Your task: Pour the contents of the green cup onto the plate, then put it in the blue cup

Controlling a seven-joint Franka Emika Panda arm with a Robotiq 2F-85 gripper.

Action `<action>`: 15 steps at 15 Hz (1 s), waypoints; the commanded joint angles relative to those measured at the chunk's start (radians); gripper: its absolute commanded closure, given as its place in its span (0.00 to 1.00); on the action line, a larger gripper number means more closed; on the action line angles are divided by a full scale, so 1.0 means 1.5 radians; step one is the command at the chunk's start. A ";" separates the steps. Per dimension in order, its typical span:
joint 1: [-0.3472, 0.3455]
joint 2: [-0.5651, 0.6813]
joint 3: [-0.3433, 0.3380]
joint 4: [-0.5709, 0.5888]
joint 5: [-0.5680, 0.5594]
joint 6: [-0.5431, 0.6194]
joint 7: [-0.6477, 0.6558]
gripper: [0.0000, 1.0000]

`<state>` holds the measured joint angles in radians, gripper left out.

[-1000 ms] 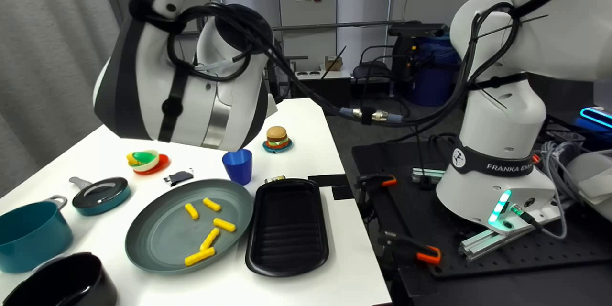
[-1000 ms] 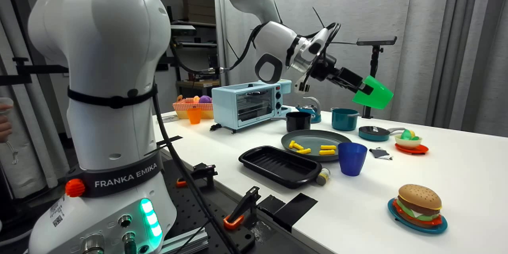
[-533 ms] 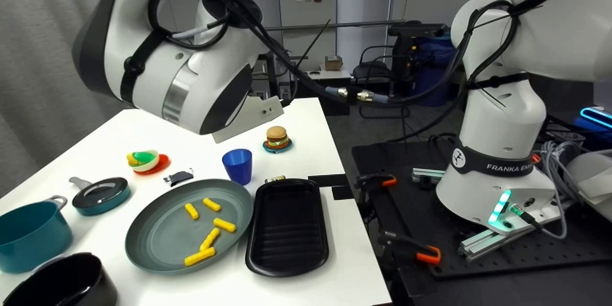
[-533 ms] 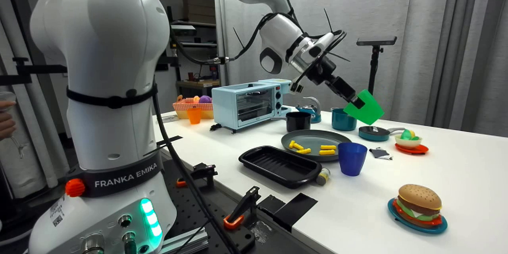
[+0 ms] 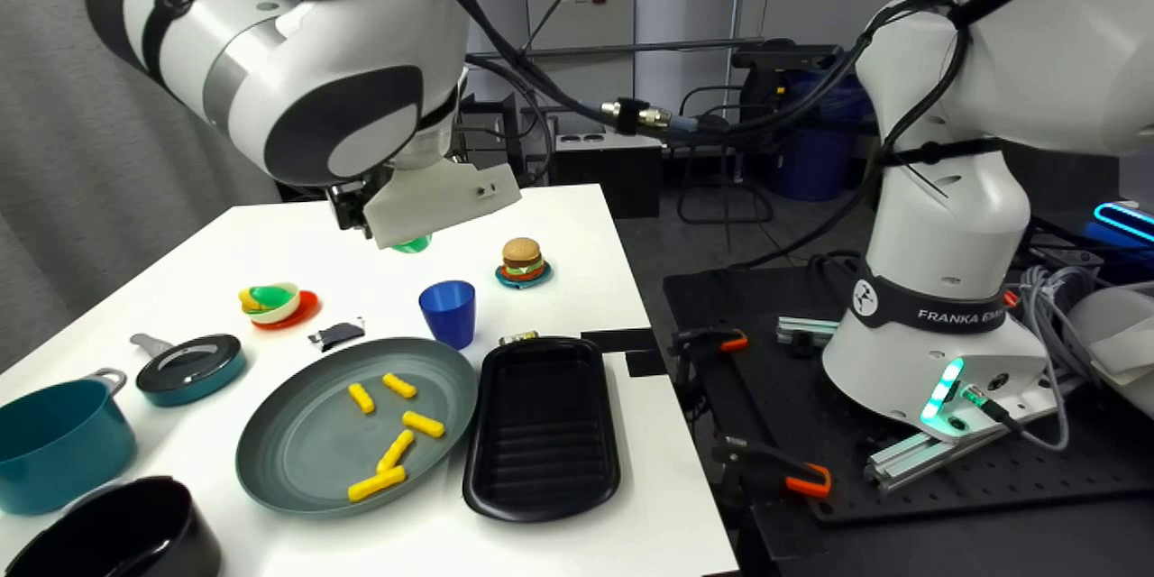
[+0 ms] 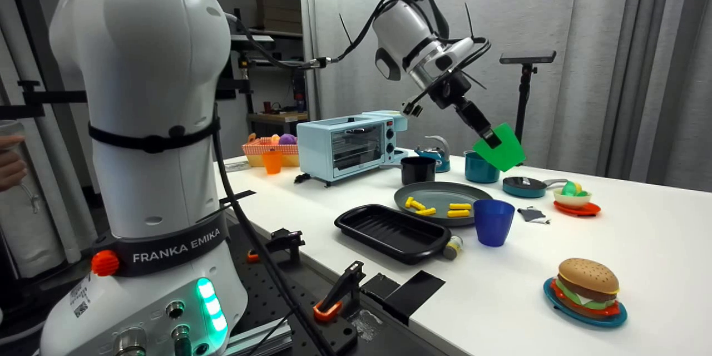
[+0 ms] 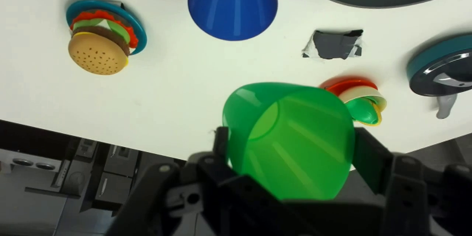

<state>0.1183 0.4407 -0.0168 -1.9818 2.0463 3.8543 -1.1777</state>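
Note:
My gripper [image 6: 493, 139] is shut on the green cup [image 6: 506, 150], which hangs tilted above the table. In the wrist view the fingers of the gripper [image 7: 291, 138] press the green cup [image 7: 298, 143] from both sides, and its inside looks empty. An exterior view shows only a sliver of the green cup [image 5: 413, 244] below the hand. The contents, several yellow sticks [image 5: 422, 423], lie on the dark grey-green plate [image 5: 297, 437]. Upright beside the plate's rim stands the blue cup [image 5: 448, 315], lower than my gripper; the wrist view has this blue cup [image 7: 233, 11] at its top.
A black rectangular tray [image 5: 541, 433] adjoins the plate. Around them are a toy burger [image 6: 588, 283], a small jar [image 6: 453, 247], a teal pan [image 5: 191, 370], a teal pot [image 5: 63, 442], a black pot [image 5: 126, 532] and a bowl of toy food [image 6: 573, 197].
The hand has swung to point more steeply down, and the green cup has moved lower and turned from lying nearly sideways to base-down at a slant. The dishes and yellow sticks have stayed put.

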 commanded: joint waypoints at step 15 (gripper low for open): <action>-0.241 0.009 0.178 0.113 0.300 0.015 -0.258 0.44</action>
<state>-0.1677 0.4386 0.1997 -1.8578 2.4284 3.8543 -1.4919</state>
